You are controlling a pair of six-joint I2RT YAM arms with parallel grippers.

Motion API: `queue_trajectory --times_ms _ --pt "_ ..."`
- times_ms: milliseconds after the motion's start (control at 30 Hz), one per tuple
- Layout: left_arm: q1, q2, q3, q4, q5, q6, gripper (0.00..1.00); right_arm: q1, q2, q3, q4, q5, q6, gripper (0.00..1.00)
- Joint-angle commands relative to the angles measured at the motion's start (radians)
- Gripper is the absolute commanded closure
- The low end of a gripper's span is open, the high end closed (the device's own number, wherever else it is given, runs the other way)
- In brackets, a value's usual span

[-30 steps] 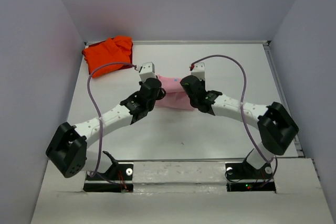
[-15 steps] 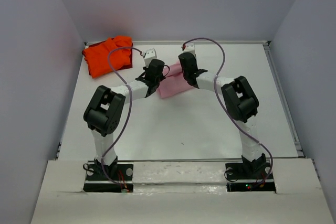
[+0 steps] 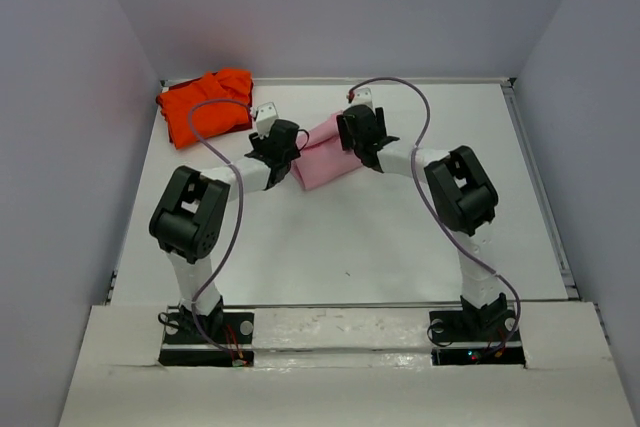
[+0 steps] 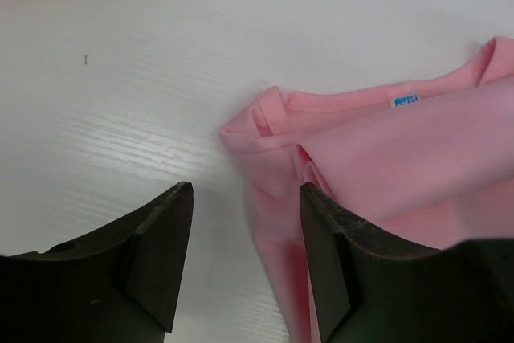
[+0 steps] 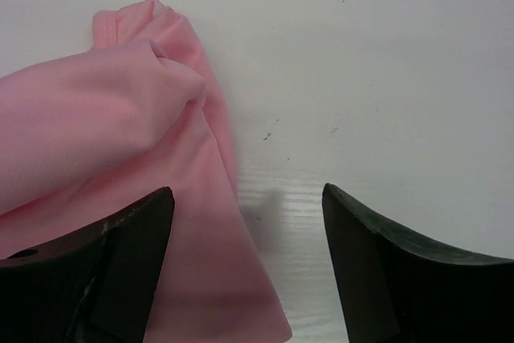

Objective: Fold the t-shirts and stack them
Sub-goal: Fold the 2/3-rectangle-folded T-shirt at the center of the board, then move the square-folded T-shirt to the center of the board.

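The light pink cloth t-shirt (image 3: 325,159) lies folded near the table's (image 3: 400,247) far edge; the orange-red cloth t-shirt (image 3: 205,105) sits roughly folded in the far left corner (folding and stacking remain). The left gripper (image 4: 245,194) and right gripper (image 5: 246,194) gape, empty.

A robotics lab test cell, by the look of it: a white table (image 3: 350,247) boxed in by plain grey walls (image 3: 340,7) behind and on both sides, the left arm (image 3: 190,222) and right arm (image 3: 460,192) bolted at the table's near edge, purple cables (image 3: 395,80) looping above it, a pink t-shirt (image 3: 325,159) and an orange-red t-shirt (image 3: 205,107) on its far half
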Motion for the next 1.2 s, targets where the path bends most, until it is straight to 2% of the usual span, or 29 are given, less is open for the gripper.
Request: queue_trajectory --times_ms 0,67,267,433,567,733,933,1100,1167 --pt "-0.002 -0.189 0.001 -0.003 0.001 0.002 0.35 -0.005 -0.13 -0.02 0.026 -0.007 -0.01 0.2" --pt "-0.002 -0.229 0.03 -0.048 0.034 0.007 0.35 0.004 -0.156 -0.034 0.012 0.007 -0.011 0.2" --pt "0.0 -0.372 0.172 -0.169 0.189 0.12 0.35 0.024 -0.205 -0.075 -0.038 -0.083 0.019 0.21" --pt "0.002 -0.423 0.266 -0.282 0.183 0.23 0.35 0.048 -0.161 -0.026 -0.103 -0.211 0.038 0.21" --pt "0.006 -0.473 0.181 -0.272 0.174 0.296 0.35 0.071 -0.096 0.046 -0.159 -0.31 0.058 0.22" --pt "0.008 -0.559 0.061 -0.16 0.22 0.277 0.34 0.082 0.003 0.126 -0.187 -0.449 0.111 0.22" --pt "0.015 -0.578 0.082 -0.197 0.168 0.303 0.34 0.082 0.065 0.143 -0.251 -0.478 0.167 0.23" --pt "0.023 -0.609 0.07 -0.188 0.157 0.307 0.34 0.082 0.007 0.014 -0.274 -0.418 0.234 0.25" --pt "0.023 -0.616 0.074 -0.191 0.146 0.312 0.34 0.082 -0.082 -0.082 -0.279 -0.354 0.309 0.27"
